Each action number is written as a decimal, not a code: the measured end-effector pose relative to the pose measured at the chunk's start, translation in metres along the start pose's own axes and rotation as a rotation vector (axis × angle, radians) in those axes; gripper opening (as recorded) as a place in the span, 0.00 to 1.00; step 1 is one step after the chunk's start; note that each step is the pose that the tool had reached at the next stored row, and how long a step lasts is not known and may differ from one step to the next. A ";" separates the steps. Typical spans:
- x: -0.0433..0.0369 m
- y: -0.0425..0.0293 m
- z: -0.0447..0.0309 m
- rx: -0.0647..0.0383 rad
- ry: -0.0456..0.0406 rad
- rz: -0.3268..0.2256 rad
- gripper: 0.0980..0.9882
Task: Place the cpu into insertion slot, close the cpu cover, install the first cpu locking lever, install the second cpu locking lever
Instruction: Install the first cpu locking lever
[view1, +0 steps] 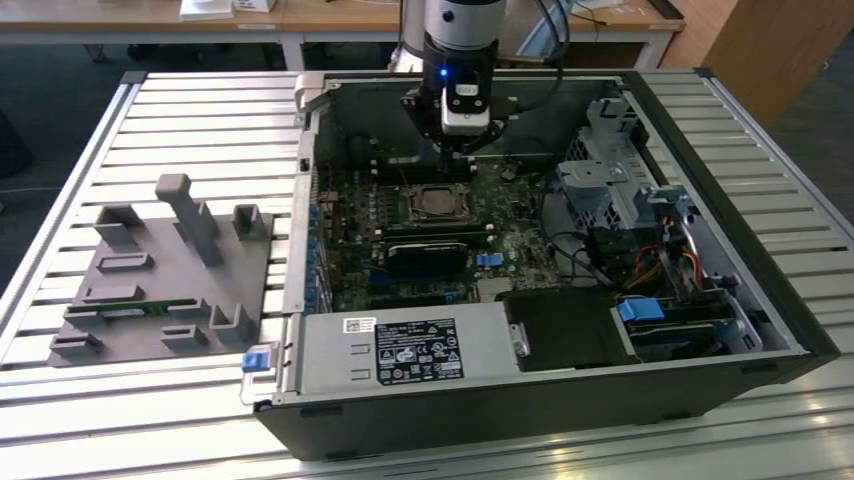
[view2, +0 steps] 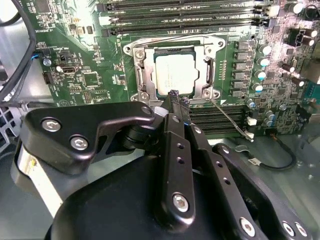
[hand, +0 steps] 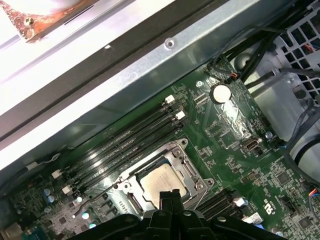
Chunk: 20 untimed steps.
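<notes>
In the exterior view the gripper (view1: 458, 152) hangs over the far part of the open computer case (view1: 534, 410), just beyond the cpu (view1: 435, 204).

In the second wrist view its fingers are together, holding nothing, with the tips at the edge of the cpu cover (view2: 143, 75). One locking lever (view2: 231, 119) stands free.

In the first wrist view the cpu cover (hand: 194, 172) lies around the seated cpu (hand: 162, 182). Doing this well likely means pressing on the cpu cover, never the cpu.

This is looking like a workshop or a lab where a robot is working on computers. A big computer case (view1: 534, 400) is lying open in the middle of the exterior view, showing its green board (view1: 360, 215) and wires. It is sitting on a metal table (view1: 200, 110) with long slats. A robot arm (view1: 461, 40) is reaching in from the top middle. A grey parts holder (view1: 160, 280) is sitting at the left, and desks (view1: 334, 20) are standing along the top.
</notes>
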<state>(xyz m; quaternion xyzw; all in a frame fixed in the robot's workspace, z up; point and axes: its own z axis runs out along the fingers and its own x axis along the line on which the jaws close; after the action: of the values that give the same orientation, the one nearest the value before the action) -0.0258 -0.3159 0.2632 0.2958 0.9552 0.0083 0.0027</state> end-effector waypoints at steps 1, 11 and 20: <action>0.0000 0.0000 0.0000 0.000 0.0002 -0.007 0.01; 0.0000 0.0000 0.0000 0.000 0.0010 -0.060 0.01; 0.0000 0.0000 0.0000 0.000 0.0018 -0.110 0.01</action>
<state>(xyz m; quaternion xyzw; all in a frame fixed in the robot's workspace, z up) -0.0258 -0.3159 0.2632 0.2429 0.9700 0.0085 0.0024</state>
